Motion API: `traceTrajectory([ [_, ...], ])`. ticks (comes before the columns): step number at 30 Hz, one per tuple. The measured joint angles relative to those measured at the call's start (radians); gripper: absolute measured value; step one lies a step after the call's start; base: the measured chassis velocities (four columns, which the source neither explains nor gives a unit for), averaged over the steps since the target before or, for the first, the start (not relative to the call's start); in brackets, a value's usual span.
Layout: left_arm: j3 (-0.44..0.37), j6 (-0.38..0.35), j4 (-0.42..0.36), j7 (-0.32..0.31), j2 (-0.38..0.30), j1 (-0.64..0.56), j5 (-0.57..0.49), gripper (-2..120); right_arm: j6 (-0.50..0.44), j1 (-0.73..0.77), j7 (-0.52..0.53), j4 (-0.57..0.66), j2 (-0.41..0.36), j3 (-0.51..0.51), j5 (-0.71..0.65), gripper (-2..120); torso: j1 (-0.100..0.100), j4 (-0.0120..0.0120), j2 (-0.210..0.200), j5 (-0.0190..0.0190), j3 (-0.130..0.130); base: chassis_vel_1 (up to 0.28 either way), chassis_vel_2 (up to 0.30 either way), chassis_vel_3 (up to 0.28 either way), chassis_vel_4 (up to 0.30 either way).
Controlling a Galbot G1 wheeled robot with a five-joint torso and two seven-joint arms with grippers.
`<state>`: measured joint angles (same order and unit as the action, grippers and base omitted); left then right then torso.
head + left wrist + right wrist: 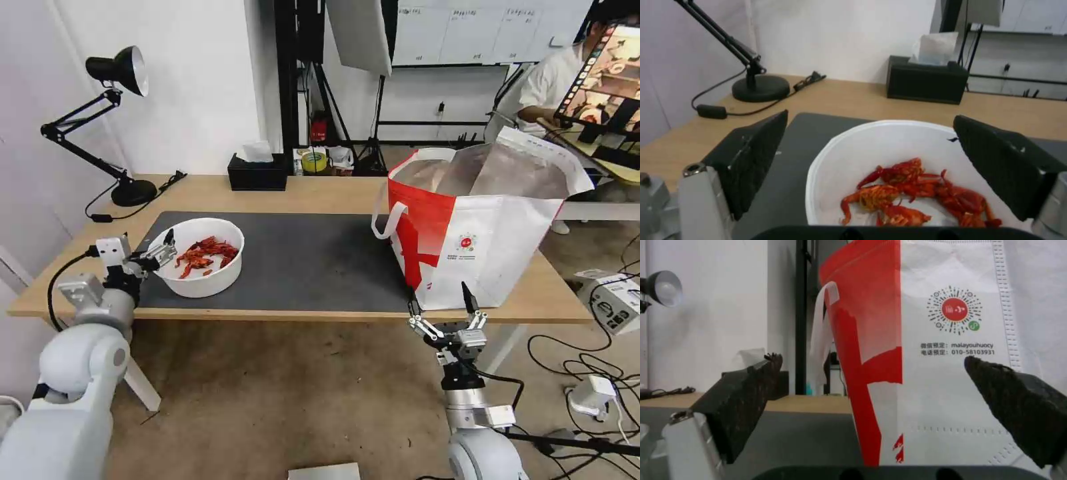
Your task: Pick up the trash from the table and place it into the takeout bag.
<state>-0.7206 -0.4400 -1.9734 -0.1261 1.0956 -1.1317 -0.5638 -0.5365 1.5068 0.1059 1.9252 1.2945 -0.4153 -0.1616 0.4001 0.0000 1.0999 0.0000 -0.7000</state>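
Left hand (160,248) sits at the left rim of the white bowl (200,257), fingers spread. In the left wrist view one pad (755,160) lies outside the rim over the dark grey mat (313,257); the other (1005,166) hangs over the bowl's far side. No contact with the rim can be made out. Red crayfish shells (205,253) lie loose in the bottom.

The bowl stands on the mat at the left end of the surface (300,193). The takeout bag (480,227) stands upright at the right end, mouth open, foil lining showing, well apart from the bowl.

Right hand (445,308) hovers just off the surface's front edge, low before the bag, fingers spread, holding nothing.

Judged step: the approach to grasp the bowl, likely the last item, since no other trash is visible on the surface. Grasp not yet made.

Next move calls for: the fingers to straddle the rim wall and close on it; a level lift, as the shells are loose; then a long carry to the right, high enough to clear the bag's upper edge.
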Motion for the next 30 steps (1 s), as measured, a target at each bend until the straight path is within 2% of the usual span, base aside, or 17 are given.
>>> traceTrajectory([
  [5,0.009,-0.040,0.028,-0.007,-0.010,0.029,-0.012,100,0.000,0.000,0.000,0.000,0.001,0.002,0.000,100,0.000,0.0000,0.000,-0.0001,0.000,0.000,0.000,0.000,0.000],
  [11,0.034,-0.142,0.107,-0.020,-0.033,0.100,-0.017,100,0.000,0.004,0.001,-0.001,0.002,0.005,0.001,100,0.000,0.0000,0.000,-0.0001,0.000,0.000,0.000,0.000,0.000],
  [20,0.047,-0.263,0.155,-0.031,-0.069,0.161,-0.050,100,0.000,0.017,0.002,-0.006,0.011,0.008,0.004,100,0.000,-0.0001,0.000,0.0001,0.000,0.000,0.000,0.000,0.000],
  [30,0.064,-0.301,0.190,-0.035,-0.101,0.197,-0.077,100,-0.002,0.016,0.020,-0.012,0.018,0.013,0.020,100,0.000,0.0000,0.000,0.0000,0.000,0.000,0.000,0.000,0.000],
])
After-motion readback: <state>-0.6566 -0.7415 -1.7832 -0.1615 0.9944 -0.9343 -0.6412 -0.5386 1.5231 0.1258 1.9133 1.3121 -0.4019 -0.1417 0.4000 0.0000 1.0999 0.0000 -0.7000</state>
